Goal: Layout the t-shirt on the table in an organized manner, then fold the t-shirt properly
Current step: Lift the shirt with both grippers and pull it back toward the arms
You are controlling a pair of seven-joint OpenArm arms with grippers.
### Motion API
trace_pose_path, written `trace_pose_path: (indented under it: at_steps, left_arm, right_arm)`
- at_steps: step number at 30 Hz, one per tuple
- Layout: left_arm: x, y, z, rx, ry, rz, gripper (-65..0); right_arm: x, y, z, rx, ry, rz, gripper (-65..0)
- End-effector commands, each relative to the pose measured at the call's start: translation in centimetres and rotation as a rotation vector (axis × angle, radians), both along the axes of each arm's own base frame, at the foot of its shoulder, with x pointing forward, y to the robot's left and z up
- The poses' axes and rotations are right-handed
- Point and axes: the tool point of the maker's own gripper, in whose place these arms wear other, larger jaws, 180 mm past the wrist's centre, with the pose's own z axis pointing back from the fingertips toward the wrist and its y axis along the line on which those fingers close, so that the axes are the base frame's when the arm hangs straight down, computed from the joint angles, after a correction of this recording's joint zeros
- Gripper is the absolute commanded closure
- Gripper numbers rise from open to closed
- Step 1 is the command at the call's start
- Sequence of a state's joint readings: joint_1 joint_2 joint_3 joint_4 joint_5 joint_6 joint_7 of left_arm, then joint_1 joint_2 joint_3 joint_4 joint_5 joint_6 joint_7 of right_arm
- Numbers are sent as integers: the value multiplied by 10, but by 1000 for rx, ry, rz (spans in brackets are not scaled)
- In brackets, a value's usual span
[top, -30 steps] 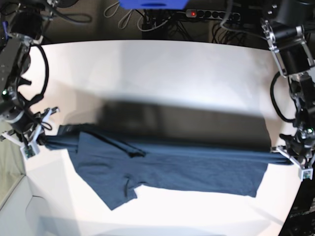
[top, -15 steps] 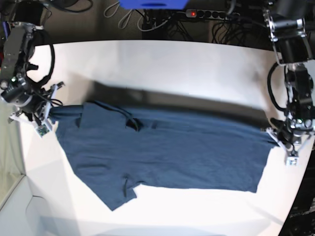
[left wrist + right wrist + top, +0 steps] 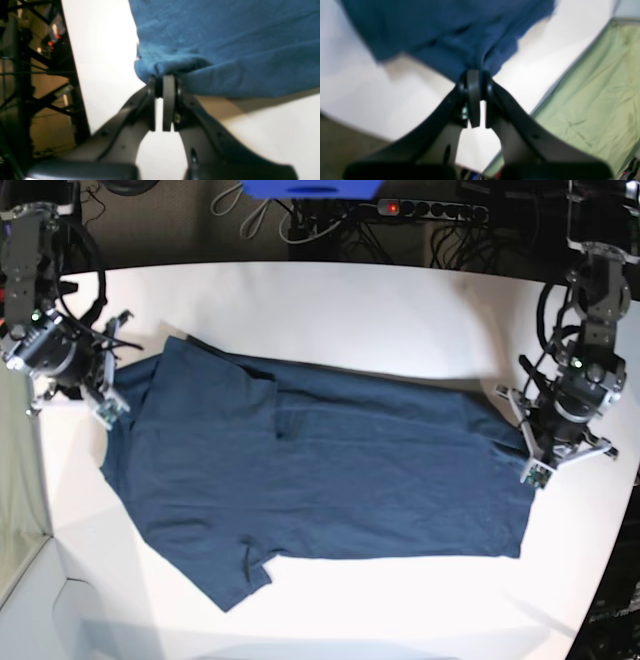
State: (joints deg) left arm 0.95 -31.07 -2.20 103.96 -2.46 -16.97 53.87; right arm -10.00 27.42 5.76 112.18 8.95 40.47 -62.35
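Both grippers, left point(image 3: 162, 87) and right point(image 3: 476, 77), clamped t-shirt point(image 3: 320, 480) edges; green cloth point(image 3: 595, 87) lay beside right gripper, off table point(image 3: 350, 310)

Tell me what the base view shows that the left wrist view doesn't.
Only the base view shows the whole t-shirt spread across the table, plus the right gripper at its other end. Only the left wrist view shows the left gripper up close, shut on a bunched bit of cloth. Both show navy fabric lying on the white tabletop.
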Motion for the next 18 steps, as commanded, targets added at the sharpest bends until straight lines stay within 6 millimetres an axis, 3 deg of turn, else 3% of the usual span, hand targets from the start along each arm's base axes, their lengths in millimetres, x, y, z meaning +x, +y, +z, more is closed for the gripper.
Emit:
trace_pose_path:
  at_steps: [1, 4, 6, 9, 12, 15, 16, 18]
  left_arm:
    - [3, 3, 12, 39, -17, -49, -1]
    - [0, -7, 15, 82, 17, -170, -1]
    - [3, 1, 24, 84, 6, -177, -1]
    - [32, 6, 54, 17, -105, -105, -1]
    - [60, 37, 68, -67, -134, 65, -1]
    - [73, 77, 57, -151, -44, 245, -1]
    - [73, 83, 48, -154, -1, 273, -1]
    - [76, 83, 40, -128, 39, 275, -1]
  right_arm:
    - [7, -4, 11, -24, -34, 24, 0]
    - [2, -4, 8, -75, 1, 90, 0]
    - [9, -7, 16, -119, -6, 139, 0]
    - [44, -6, 46, -122, -114, 127, 0]
    - [80, -24, 65, -65, -187, -41, 0]
    - [88, -62, 58, -134, -118, -235, 0]
    - [86, -66, 54, -161, -96, -252, 0]
    - [82, -56, 40, -164, -72, -210, 0]
